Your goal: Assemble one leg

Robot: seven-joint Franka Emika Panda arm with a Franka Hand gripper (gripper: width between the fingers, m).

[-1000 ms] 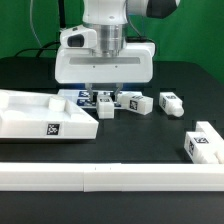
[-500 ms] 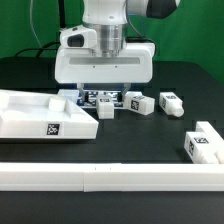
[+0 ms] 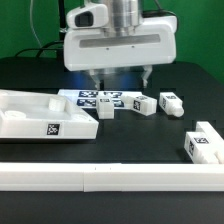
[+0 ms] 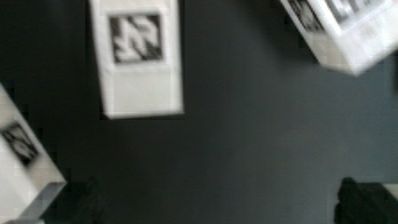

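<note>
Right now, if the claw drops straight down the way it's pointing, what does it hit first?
Most likely the bare table: the wrist view shows dark tabletop ahead of the open claw. The nearest leg lies beside that line, though depth is unclear, so the claw might graze it.

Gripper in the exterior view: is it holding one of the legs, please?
No, the gripper hangs open and empty, while the legs lie on the table.
</note>
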